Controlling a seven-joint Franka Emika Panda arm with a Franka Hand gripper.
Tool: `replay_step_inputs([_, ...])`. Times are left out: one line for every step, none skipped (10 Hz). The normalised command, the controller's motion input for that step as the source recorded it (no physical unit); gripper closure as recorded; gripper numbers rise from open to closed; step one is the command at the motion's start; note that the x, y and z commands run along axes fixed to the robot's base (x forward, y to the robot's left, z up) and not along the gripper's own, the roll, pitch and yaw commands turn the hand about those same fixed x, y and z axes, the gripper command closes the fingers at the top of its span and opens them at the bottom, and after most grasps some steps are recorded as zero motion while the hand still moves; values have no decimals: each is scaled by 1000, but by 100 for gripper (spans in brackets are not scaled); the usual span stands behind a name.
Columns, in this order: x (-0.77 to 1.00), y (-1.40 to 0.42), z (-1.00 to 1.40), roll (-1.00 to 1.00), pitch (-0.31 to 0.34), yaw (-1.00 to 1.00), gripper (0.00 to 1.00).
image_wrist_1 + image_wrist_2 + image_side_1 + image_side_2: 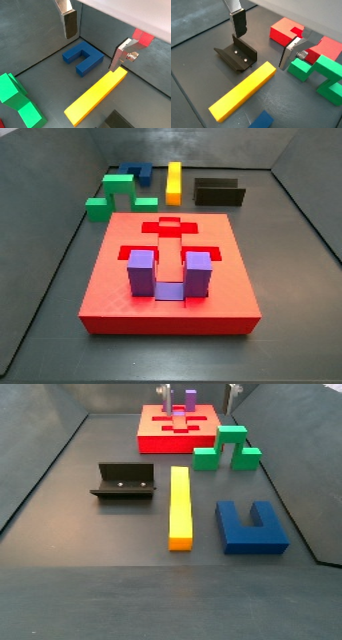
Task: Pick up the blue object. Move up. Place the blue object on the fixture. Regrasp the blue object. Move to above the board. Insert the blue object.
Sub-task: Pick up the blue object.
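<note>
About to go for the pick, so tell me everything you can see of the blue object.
The blue object is a dark blue U-shaped block with a matte, plastic look: a solid base and two prongs around a square notch. It lies flat on the dark floor, apart from the yellow bar beside it and the green block farther off. Nothing touches it. In a wrist view, the claw hovers open above it, fingers clear of it.
</note>
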Motion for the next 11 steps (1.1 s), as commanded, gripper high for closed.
replay_step_inputs([249,166,-337,127,0,-131,0])
replay_step_inputs([86,494,-403,147,0,-349,0])
replay_step_inputs([0,574,-454,74,10,-423,0])
replay_step_inputs([-60,331,-606,17,0,-400,0])
replay_step_inputs([-271,131,-826,0,-4,-346,0])
replay_step_inputs([-734,66,-849,-27,0,-437,0])
replay_step_inputs([-749,37,-860,-23,0,-426,0])
replay_step_inputs([-643,329,-674,-153,-37,-286,0])
replay_step_inputs([-751,489,-497,-304,-194,-29,0])
replay_step_inputs([-554,506,-294,-363,-249,83,0])
replay_step_inputs([-354,463,-126,-366,-251,257,0])
